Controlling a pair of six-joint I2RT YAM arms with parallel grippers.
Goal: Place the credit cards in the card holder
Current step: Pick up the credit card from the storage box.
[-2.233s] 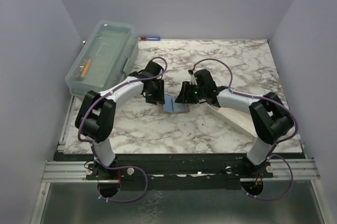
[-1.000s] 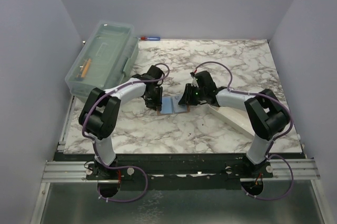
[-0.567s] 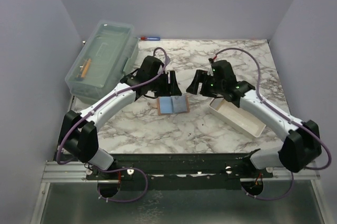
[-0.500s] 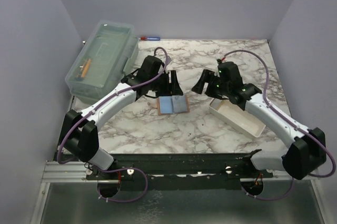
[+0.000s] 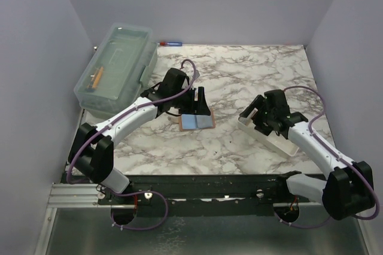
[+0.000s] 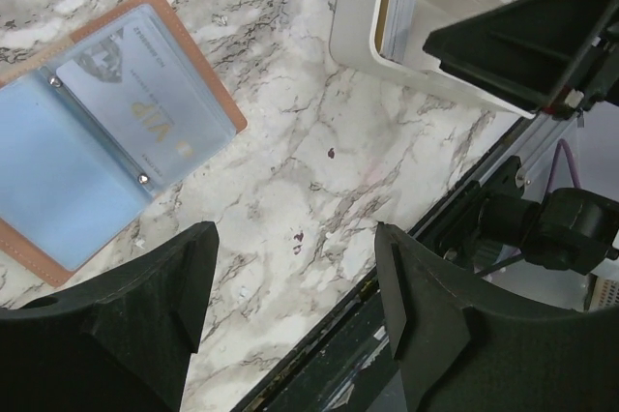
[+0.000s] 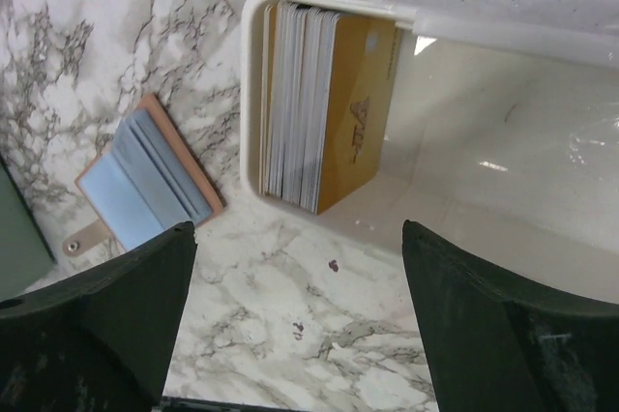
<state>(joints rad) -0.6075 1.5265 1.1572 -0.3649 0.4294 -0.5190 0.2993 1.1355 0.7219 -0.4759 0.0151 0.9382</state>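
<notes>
**Both grippers empty, holder open on the table, card stack in the tray**

Starting at the near edge, the left arm [image 5: 128,116] reaches in toward the middle of the marble table [image 5: 239,69]. The right arm [image 5: 317,147] stays over on its own side.

The closest thing on the table is the long white tray [image 7: 250,93], lying at an angle on the right. The credit cards [image 7: 305,107] stand on edge in a tight stack at one end of it, up against the end wall. A gold card [image 7: 360,127] is the outside face of the stack. The right gripper [image 7: 300,236] hangs over that end with its jaws spread wide and nothing between them. As far as I can see it's not touching the stack.

A bit further in, around the middle of the table, the card holder [image 5: 196,122] lies flat and opened out. Its brown leather edge shows around clear sleeves. One sleeve has a light blue card [image 6: 135,127] with "VIP" printed on it. The other half looks light blue too, but I can't tell if that's a card. Holder and tray are near each other but not touching.

The left gripper [image 6: 295,238] is just beside the holder, jaws apart and empty, with bare marble showing between the fingers.

Further back on the left is a clear plastic box [image 5: 116,66] with its lid on. Right at the far edge, a small red and blue tool [image 5: 169,43] lies by the wall.
</notes>
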